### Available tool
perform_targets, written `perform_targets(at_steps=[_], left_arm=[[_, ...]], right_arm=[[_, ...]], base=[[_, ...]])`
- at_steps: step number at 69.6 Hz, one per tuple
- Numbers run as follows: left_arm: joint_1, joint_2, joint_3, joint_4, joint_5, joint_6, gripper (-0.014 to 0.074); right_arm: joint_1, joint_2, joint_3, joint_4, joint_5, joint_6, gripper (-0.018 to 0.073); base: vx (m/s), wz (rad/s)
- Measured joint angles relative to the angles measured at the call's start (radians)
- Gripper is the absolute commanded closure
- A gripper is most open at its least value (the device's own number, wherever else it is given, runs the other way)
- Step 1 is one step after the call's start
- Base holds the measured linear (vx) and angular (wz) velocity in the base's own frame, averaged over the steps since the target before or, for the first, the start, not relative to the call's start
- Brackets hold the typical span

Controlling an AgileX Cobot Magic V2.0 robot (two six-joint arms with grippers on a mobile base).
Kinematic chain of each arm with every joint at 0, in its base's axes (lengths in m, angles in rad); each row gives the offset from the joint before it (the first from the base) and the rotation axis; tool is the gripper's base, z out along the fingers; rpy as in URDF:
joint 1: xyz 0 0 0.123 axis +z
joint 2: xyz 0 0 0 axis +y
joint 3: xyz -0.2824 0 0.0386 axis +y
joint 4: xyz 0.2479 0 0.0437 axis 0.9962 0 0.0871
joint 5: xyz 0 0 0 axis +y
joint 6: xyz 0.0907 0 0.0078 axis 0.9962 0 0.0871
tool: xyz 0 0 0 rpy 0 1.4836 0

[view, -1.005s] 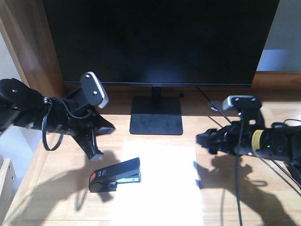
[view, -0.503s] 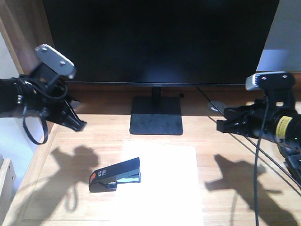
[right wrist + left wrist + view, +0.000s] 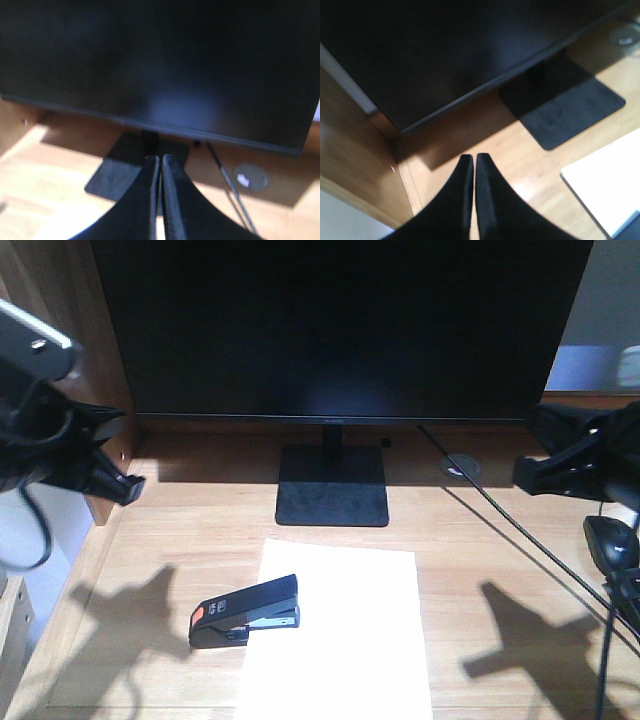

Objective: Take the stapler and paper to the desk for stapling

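Note:
The black stapler (image 3: 246,612) with an orange-red rear patch lies on the light wood desk (image 3: 490,540), its front end resting on the left edge of the white paper (image 3: 345,640). A corner of the paper (image 3: 607,187) shows in the left wrist view. My left gripper (image 3: 128,488) hangs at the far left above the desk's edge, shut and empty, its tips (image 3: 473,157) together. My right gripper (image 3: 522,475) is raised at the far right, also shut with nothing in it (image 3: 160,158). Both are well away from the stapler.
A large black monitor (image 3: 340,330) on a square base (image 3: 333,487) stands behind the paper. A cable (image 3: 520,550) runs from a grommet (image 3: 462,467) toward the front right. A black mouse (image 3: 610,540) sits at the right edge. A dark wooden side panel (image 3: 60,310) rises at left.
Both arms have pulled back from the middle, the left one up and to the left, the right one up and to the right. Stapler and paper have stayed put.

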Motion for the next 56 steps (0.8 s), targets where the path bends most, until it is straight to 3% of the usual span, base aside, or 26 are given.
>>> perform_targets(at_steps=[15, 25, 56], left_arm=[[0.000, -0.183, 0.180, 0.001, -0.174, 0.000, 0.0603], [0.000, -0.321, 0.289, 0.002, -0.241, 0.000, 0.0603], [0.000, -0.696, 0.476, 0.002, -0.232, 0.000, 0.0603]], right_arm=[[0.000, -0.094, 0.015, -0.019, 0.000, 0.000, 0.0565], [0.000, -0.185, 0.125, -0.022, 0.017, 0.000, 0.0565], [0.000, -0.666, 0.387, -0.026, 0.020, 0.000, 0.0565]], base=[[0.00, 0.00], [0.00, 0.00], [0.00, 0.00]])
